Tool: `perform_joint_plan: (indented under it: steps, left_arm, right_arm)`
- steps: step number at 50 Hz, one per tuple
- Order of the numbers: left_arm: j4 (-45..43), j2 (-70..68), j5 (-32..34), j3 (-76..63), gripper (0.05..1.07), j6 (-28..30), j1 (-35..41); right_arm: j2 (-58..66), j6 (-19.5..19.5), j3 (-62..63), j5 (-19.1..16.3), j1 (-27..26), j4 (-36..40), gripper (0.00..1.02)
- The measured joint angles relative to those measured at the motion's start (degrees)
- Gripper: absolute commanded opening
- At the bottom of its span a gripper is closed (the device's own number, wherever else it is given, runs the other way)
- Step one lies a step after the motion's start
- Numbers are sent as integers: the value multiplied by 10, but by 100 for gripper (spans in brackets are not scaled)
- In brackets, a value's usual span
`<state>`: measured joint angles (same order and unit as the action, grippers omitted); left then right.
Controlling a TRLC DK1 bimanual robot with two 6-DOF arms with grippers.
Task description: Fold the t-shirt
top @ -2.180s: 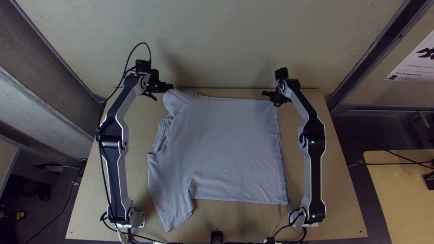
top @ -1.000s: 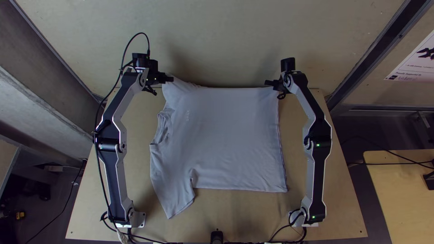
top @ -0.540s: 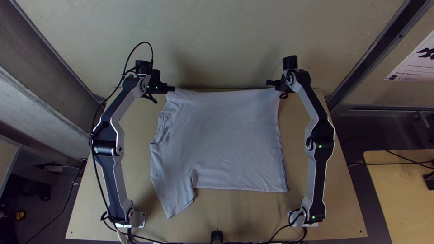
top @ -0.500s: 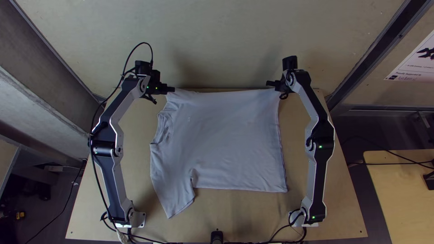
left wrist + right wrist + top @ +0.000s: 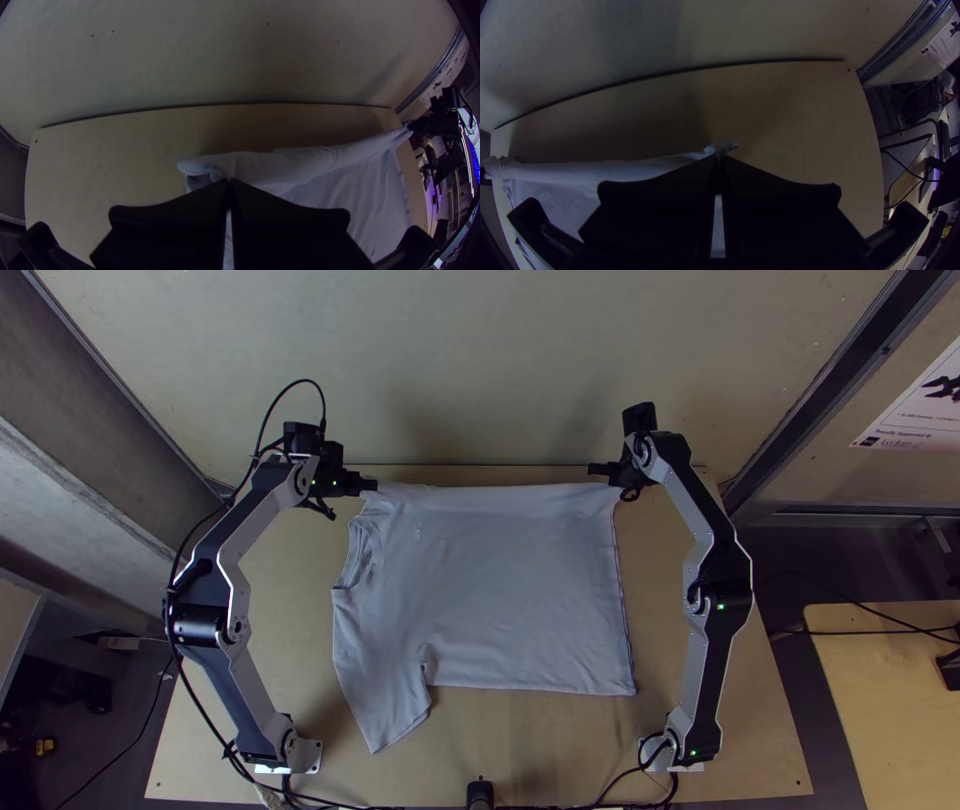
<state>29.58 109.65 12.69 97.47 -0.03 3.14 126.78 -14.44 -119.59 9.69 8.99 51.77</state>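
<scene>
In the top view, the t-shirt lies spread on the bench, turned sideways, its collar towards the left arm and its hem towards the right arm; the near sleeve slants out towards the bench's near edge, and small creases run across the body; the left hand is at the far sleeve end and the right hand at the far corner of the hem; a pale panel stands beyond the bench, and a black cable loops along the left arm. In the left wrist view, the left hand has its fingers pressed together at the tips on a pinch of the far sleeve, a bit of cloth bulging out past them; the far side of the shirt runs as a drawn-out band from there to the right hand. In the right wrist view, the right hand pinches the hem corner between its fingertips, a small tuft poking out ahead; the band of cloth stretches away from it across the bench.
</scene>
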Motion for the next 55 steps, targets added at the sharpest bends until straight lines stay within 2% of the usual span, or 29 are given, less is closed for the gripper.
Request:
perform_joint_plan:
  steps: [31, 55]
  left_arm:
    - [-26, -137, 13, -193, 8, 0, -9]
    - [-60, -202, 13, -328, 8, 0, -7]
  right_arm:
    - [-138, 10, 219, 0, 8, -37, 2]
    - [-181, 10, 368, 0, 11, -92, 2]
